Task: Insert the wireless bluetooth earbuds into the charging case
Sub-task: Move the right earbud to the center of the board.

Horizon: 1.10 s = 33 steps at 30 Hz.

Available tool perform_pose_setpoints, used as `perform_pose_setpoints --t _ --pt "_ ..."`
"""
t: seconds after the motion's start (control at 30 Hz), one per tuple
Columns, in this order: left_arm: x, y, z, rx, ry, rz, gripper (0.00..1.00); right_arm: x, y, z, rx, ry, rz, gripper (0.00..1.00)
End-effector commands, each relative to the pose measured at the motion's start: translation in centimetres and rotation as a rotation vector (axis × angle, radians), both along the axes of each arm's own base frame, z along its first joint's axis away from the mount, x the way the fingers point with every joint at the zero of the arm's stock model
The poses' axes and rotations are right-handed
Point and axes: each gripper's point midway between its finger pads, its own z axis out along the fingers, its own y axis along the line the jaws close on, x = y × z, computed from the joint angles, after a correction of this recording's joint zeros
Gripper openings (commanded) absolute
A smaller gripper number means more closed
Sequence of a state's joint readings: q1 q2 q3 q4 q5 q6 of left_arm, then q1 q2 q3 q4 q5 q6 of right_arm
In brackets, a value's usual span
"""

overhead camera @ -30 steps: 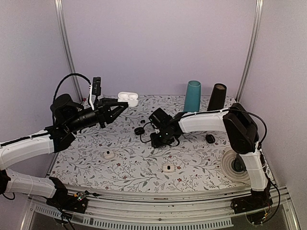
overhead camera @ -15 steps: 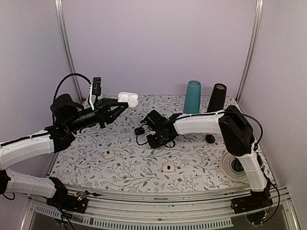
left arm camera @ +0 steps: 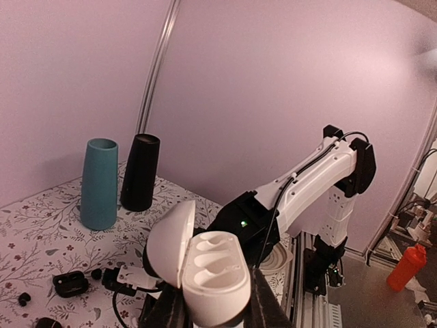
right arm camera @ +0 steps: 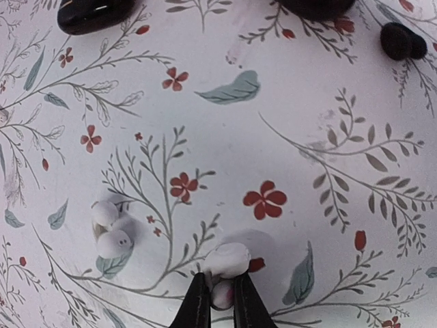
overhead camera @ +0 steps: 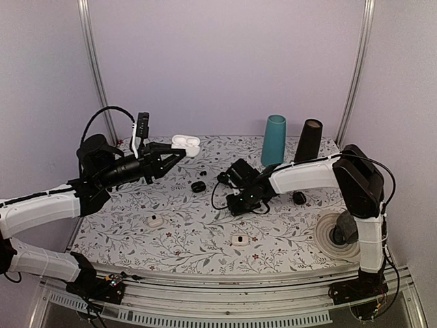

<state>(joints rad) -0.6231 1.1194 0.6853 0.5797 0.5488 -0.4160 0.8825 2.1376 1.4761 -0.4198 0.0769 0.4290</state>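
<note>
Two narrow claws: left claw (left arm camera: pixel 217 304) clasps the charging case (left arm camera: pixel 213 273), right claw (right arm camera: pixel 222 304) pinches an earbud (right arm camera: pixel 227 259).

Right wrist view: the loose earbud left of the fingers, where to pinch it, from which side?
The loose earbud lies flat on the table, long axis roughly up-down in this view, with bare cloth either side. So probably come from straight above, closing across the waist between its two rounded lobes. The right gripper is shut on the other earbud, so that goes first.

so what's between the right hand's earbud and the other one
Just bare flowered cloth, from the held earbud to the loose earbud, in the right wrist view.
</note>
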Motion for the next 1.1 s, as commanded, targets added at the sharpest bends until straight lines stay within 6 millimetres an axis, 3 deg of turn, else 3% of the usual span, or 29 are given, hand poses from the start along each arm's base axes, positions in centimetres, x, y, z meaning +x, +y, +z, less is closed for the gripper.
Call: perform_pose_setpoints --t 0.0,0.13,0.2,0.27,0.43,0.63,0.77,0.87,1.07 --pt "0.3 -0.1 1.0 -0.021 -0.017 -0.016 0.0 -2.3 -3.1 -0.7 -0.014 0.092 -0.037 0.05" --pt "0.3 -0.4 0.9 -0.023 -0.013 -0.027 0.0 -3.7 -4.4 -0.1 0.009 0.114 -0.068 0.07" --pt "0.4 -0.5 0.8 -0.022 -0.01 -0.033 0.0 -4.0 -4.7 0.4 0.018 0.111 -0.081 0.15" --pt "0.4 -0.5 0.7 -0.021 -0.007 -0.034 0.0 -4.0 -5.0 0.9 0.023 0.103 -0.094 0.31" --pt "0.4 -0.6 0.7 -0.022 -0.009 -0.036 0.0 -3.5 -4.9 2.1 0.035 0.078 -0.106 0.43" --pt "0.4 -0.5 0.6 -0.018 -0.007 -0.028 0.0 -2.9 -5.1 3.6 0.006 0.025 -0.118 0.43" --pt "0.5 -0.5 0.5 -0.017 -0.008 -0.028 0.0 -3.4 -3.6 4.2 -0.066 -0.043 -0.054 0.4" --pt "0.5 -0.6 0.6 -0.018 -0.008 -0.033 0.0 -4.0 -2.7 3.5 -0.102 -0.043 0.001 0.34" --pt "0.4 -0.5 0.5 -0.016 -0.006 -0.027 0.0 -4.4 -2.9 2.5 -0.136 -0.038 0.044 0.27"
